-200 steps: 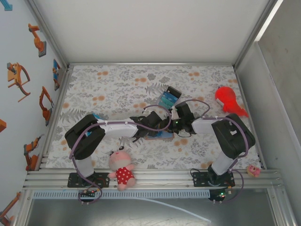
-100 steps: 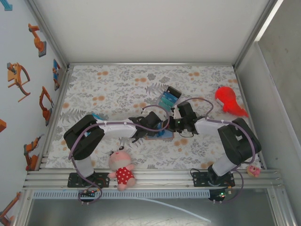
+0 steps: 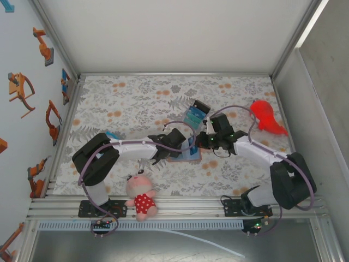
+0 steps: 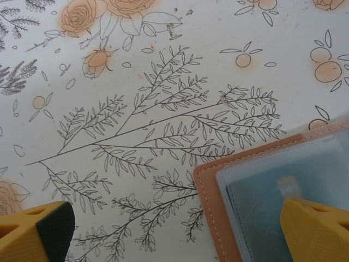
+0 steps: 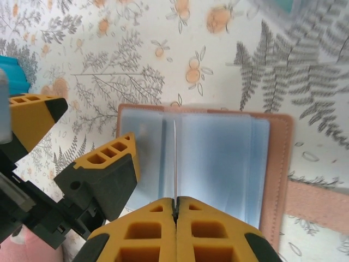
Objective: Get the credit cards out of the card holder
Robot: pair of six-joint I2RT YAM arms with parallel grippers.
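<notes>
The card holder [image 3: 181, 156] lies open on the flowered cloth, pinkish-tan with blue-grey clear sleeves [image 5: 218, 164] and a tan tab [image 5: 319, 202]. My right gripper [image 5: 175, 203] is shut on a thin sheet [image 5: 174, 158] that stands edge-on from the holder's middle fold. I cannot tell whether that sheet is a credit card or a sleeve; from above it shows blue [image 3: 192, 146]. My left gripper [image 4: 174, 210] is open at the holder's left page [image 4: 262, 191]. One finger [image 4: 316, 229] is over the page, the other finger [image 4: 38, 232] over the cloth.
A black, blue and teal striped block [image 3: 196, 113] lies just beyond the holder. A red toy [image 3: 264, 115] sits at the right, a plush doll [image 3: 140, 194] at the near edge and a small pink thing [image 3: 294, 197] on the rail. The metal frame bounds the cloth.
My right gripper has closed fully on the thin sheet, and its arm has drawn up and back to the right. The blue sheet now stands up from the holder. The left gripper stays open.
</notes>
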